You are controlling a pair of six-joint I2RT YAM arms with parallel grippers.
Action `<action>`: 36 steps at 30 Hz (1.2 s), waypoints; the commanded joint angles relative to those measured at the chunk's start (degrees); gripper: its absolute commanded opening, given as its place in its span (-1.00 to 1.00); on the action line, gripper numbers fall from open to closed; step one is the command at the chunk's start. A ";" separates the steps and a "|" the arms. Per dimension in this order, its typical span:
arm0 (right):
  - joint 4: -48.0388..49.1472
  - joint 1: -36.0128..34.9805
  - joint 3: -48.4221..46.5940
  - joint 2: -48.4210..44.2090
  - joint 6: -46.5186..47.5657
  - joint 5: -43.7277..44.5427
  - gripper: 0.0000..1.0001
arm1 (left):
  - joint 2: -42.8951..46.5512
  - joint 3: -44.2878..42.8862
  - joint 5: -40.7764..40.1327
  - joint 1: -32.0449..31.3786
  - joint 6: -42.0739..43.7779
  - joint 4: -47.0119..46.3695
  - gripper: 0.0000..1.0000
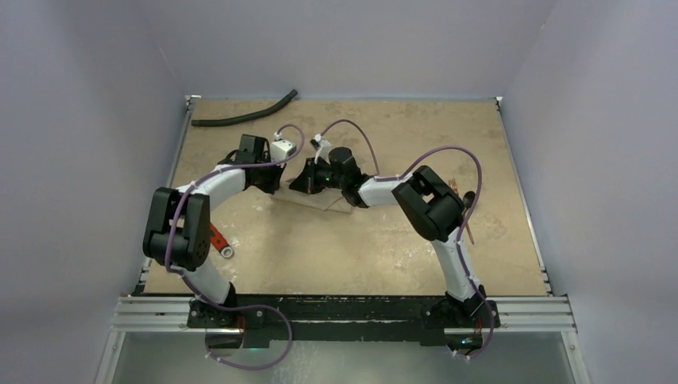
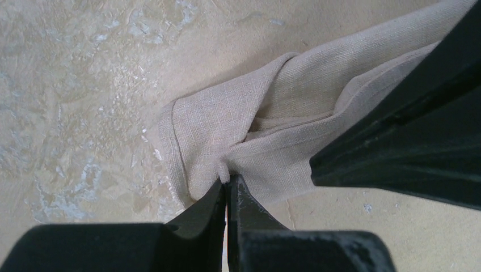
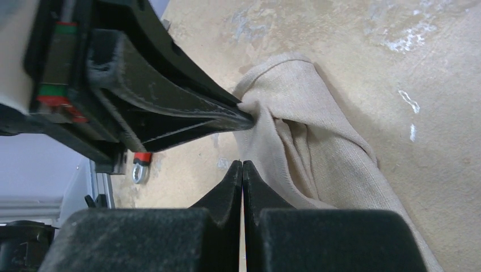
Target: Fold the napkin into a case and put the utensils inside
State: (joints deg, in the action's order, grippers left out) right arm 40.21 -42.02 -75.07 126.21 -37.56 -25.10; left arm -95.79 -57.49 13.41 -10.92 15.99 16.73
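The beige napkin (image 2: 272, 113) lies bunched and partly folded on the table, mostly hidden under both grippers in the top view (image 1: 324, 201). My left gripper (image 2: 227, 180) is shut on a small pinch of the napkin's edge; in the top view this gripper (image 1: 276, 186) is at the cloth's left end. My right gripper (image 3: 242, 164) is shut, its tips at the napkin's (image 3: 306, 141) near edge with no cloth showing between them. The utensils lie at the right behind the right arm: a copper fork (image 1: 468, 233) and a dark spoon bowl (image 1: 469, 197), both partly hidden.
A long black hose (image 1: 244, 117) lies along the far left edge of the table. A red-handled wrench (image 1: 221, 241) rests near the left arm's elbow and shows in the right wrist view too (image 3: 139, 169). The left gripper's finger (image 3: 170, 107) crosses close above my right jaws.
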 commanded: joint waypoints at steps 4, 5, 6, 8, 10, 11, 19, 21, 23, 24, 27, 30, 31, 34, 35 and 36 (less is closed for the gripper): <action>3.10 -1.85 -1.76 -2.09 0.54 -0.16 -1.00 | -2.04 -0.70 0.62 0.01 -3.82 -3.41 -1.00; 2.85 -1.96 -1.96 -1.84 0.61 -0.05 -1.00 | -2.11 -0.69 0.67 0.02 -4.00 -3.61 -1.00; 2.83 -2.01 -2.15 -1.52 0.55 0.07 -1.00 | -2.05 -0.63 0.73 0.02 -4.20 -3.79 -1.00; 2.97 -2.30 -2.82 -0.75 0.63 0.29 -1.00 | -1.95 -0.64 0.81 0.02 -4.34 -3.97 -1.00; 2.07 -2.77 -3.96 0.29 1.20 1.09 -1.00 | -1.79 -0.69 0.92 0.02 -4.56 -4.28 -1.00; 1.98 -3.05 -4.40 0.87 1.41 1.59 -1.00 | -1.77 -0.63 0.91 0.02 -4.57 -4.40 -1.00; -0.94 -3.21 -7.97 5.79 2.17 4.60 -1.00 | -0.25 0.07 1.27 0.02 -5.85 -4.36 -0.98; -0.23 -3.07 -7.21 6.49 2.22 5.48 -1.00 | 0.75 -0.47 0.78 -0.01 -5.72 -3.14 -0.80; 0.16 -2.98 -6.79 7.24 2.56 6.42 -1.00 | 1.96 -0.68 0.14 0.01 -4.99 -2.36 -0.78; 0.22 -2.93 -6.78 7.69 2.56 6.72 -1.00 | 2.49 -0.84 0.05 0.09 -4.55 -1.95 -0.77; 0.73 -2.96 -6.49 8.55 2.71 7.75 -1.00 | 3.74 -2.05 -0.13 0.11 -2.97 0.76 -0.53; 1.48 -2.77 -5.03 8.64 2.47 8.48 -1.00 | 5.87 -3.71 -0.71 0.23 -0.37 3.84 -0.28; 2.01 -2.72 -4.30 8.47 2.29 8.64 -1.00 | 6.24 -4.50 -1.20 0.39 0.68 4.73 -0.27; 2.74 -2.60 -3.26 8.39 1.92 8.31 -1.00 | 5.78 -6.46 -2.44 0.97 3.55 5.17 -0.24; 3.19 -2.47 -2.89 8.43 1.63 8.05 -1.00 | 5.08 -7.23 -2.56 0.94 4.24 5.16 -0.24; 3.68 -2.45 -2.61 8.42 1.43 7.67 -1.00 | 4.22 -8.00 -2.19 0.93 4.81 5.12 -0.24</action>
State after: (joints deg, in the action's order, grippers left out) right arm 43.97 -45.06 -79.81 134.45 -36.56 -19.16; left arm -91.79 -61.06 12.19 -10.76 16.32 21.17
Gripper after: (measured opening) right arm 0.004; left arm 0.380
